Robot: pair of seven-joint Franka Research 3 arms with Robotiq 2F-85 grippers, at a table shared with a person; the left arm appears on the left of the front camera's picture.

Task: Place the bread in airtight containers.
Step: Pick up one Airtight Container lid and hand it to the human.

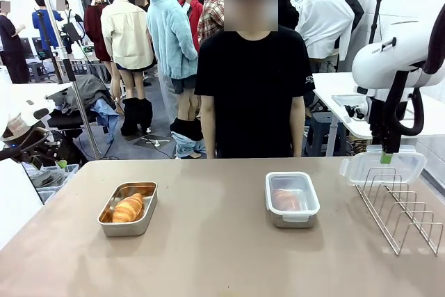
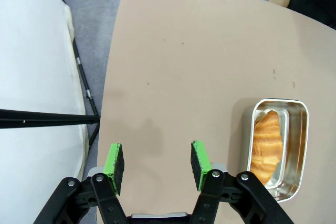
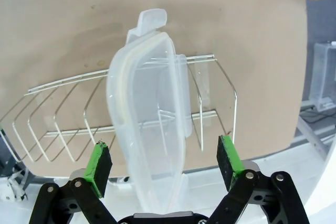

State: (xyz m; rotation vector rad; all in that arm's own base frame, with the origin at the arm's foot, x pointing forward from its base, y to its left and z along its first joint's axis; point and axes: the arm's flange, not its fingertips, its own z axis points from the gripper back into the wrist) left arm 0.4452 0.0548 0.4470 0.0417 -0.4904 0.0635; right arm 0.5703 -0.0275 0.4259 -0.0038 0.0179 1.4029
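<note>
Front view: one croissant [image 1: 128,208] lies in the open steel pan [image 1: 111,223] lower left; the lidded container [image 1: 292,198] sits centre. Left wrist view: left tool [image 2: 156,159] half-open, empty. Right wrist view: right tool [image 3: 165,162] wide open astride the clear lid [image 3: 149,114] in the wire rack [image 3: 58,129] — light, slippery, flexible; grip its rim.

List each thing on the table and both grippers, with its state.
left container: open, croissant inside.
right container: lid clipped on, roll inside.
spare lid: standing on edge in the wire rack.
left gripper: open, empty.
right gripper: open, jaws either side of the spare lid.
</note>
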